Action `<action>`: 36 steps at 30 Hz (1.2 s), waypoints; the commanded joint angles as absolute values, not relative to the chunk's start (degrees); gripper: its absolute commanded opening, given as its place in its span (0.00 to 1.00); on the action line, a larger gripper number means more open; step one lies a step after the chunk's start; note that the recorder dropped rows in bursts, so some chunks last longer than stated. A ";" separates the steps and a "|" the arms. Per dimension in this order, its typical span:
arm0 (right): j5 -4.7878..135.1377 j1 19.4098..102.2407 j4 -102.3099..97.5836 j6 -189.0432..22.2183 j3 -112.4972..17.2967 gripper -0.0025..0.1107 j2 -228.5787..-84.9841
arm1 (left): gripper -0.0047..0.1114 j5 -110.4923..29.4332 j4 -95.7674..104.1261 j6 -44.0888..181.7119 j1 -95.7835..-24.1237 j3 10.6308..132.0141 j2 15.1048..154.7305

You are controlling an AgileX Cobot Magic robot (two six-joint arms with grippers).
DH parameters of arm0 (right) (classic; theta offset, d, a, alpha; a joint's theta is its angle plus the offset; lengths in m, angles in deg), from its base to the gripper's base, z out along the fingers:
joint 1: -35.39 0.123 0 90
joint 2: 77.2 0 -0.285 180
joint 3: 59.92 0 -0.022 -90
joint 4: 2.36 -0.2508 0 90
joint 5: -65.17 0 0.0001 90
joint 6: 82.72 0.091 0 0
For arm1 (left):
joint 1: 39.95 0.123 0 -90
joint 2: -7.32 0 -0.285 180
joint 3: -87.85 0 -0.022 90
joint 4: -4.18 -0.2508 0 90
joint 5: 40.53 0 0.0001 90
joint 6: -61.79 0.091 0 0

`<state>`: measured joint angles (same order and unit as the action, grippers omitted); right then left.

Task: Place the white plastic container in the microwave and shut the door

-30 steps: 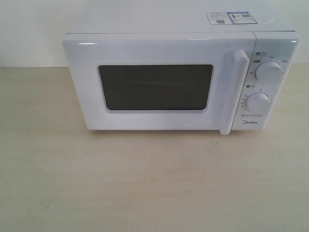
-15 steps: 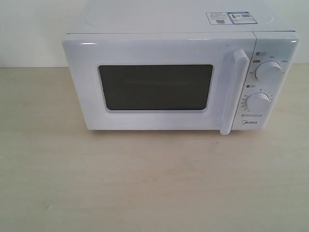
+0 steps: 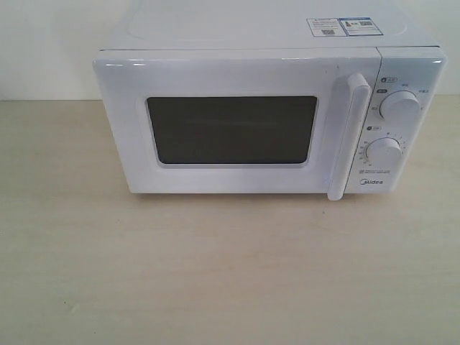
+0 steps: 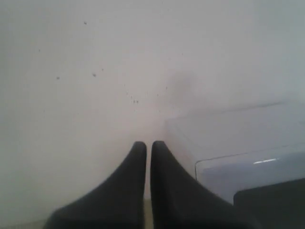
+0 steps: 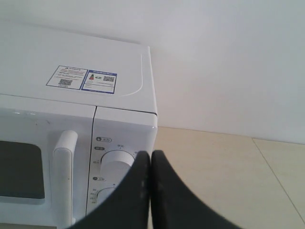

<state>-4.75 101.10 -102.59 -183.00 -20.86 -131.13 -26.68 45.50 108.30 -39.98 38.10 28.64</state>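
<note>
Midea microwave (image 3: 251,29) at the far centre of the pale table (image 3: 215,273); door (image 3: 230,72) shut flush, bar handle (image 3: 347,136) left of the two dials (image 3: 399,106). Left gripper (image 4: 148,145) and right gripper (image 5: 151,155): fingers pressed together, holding nothing.

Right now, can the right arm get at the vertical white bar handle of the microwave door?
Probably yes: the vertical white bar handle stands near the right arm's jaws, with nothing between them; the jaws are shut, though.

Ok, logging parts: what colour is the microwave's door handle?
White handle, clearest in exterior view.
</note>
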 commanded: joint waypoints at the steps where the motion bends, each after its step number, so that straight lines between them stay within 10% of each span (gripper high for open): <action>1: -4.79 101.20 -102.31 -183.07 -20.82 0.02 -130.83 | 0.08 -30.45 45.31 108.60 -39.05 32.36 28.46; 27: -4.79 101.20 -102.31 -183.07 -20.82 0.02 -130.83 | 0.08 -36.20 43.77 107.33 -37.02 15.19 26.73; 36: -4.79 101.20 -102.31 -183.07 -20.82 0.02 -130.83 | 0.08 -37.61 12.05 68.92 -36.87 12.89 21.22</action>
